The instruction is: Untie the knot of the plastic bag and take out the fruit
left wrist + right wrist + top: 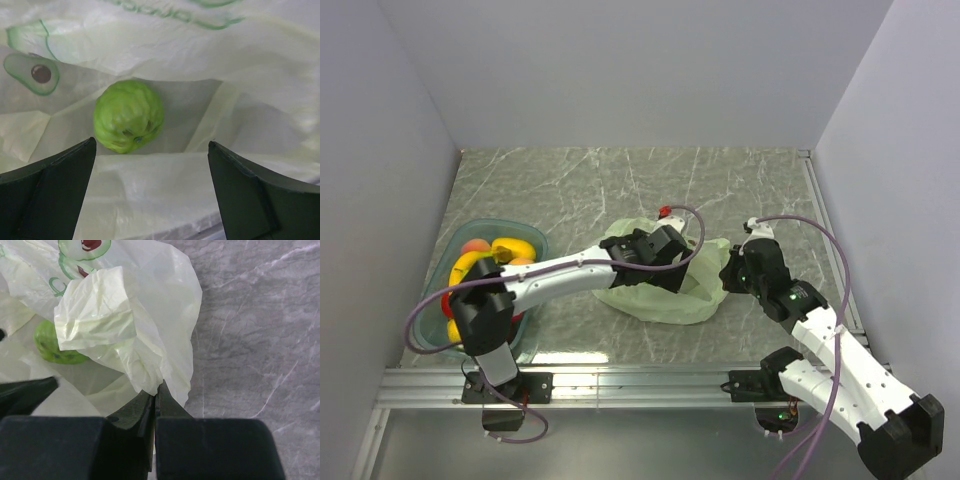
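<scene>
Green fruit (50, 347) part-hidden behind plastic bag (95, 315) fold | left end effector (152, 150) released | right end effector (156, 391) pinching bag

— What's over on the left?
— A teal-blue see-through tray (533, 335). It sits on the grey, marble-veined table (620, 185), close to the left wall.
— Anything in it worth noting?
— An orange-pink piece (475, 246) at its far end, possibly a mango; it's too small to tell.
— And around the table?
— Plain white walls (640, 70) on three sides and a metal rail (640, 385) along the near edge.
</scene>
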`<control>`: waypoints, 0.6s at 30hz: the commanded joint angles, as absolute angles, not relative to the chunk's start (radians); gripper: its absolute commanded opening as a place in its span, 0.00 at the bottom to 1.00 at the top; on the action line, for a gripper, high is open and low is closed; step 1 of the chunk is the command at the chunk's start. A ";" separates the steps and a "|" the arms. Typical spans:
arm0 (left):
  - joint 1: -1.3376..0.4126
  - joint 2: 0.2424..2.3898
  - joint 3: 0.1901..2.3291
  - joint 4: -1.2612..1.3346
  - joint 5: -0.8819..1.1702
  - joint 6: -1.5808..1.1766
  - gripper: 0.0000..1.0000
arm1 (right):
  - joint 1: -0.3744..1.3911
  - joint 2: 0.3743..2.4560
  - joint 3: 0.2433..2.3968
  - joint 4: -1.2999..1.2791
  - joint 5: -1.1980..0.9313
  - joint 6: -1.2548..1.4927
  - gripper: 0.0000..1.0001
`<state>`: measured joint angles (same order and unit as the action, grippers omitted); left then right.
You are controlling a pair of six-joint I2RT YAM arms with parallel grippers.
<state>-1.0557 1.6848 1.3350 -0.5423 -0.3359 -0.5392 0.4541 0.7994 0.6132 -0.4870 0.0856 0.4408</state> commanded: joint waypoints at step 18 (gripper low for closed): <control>-1.022 1.918 1.378 -0.463 -0.388 -0.646 0.78 | 0.459 0.773 0.607 -0.476 0.081 0.445 0.00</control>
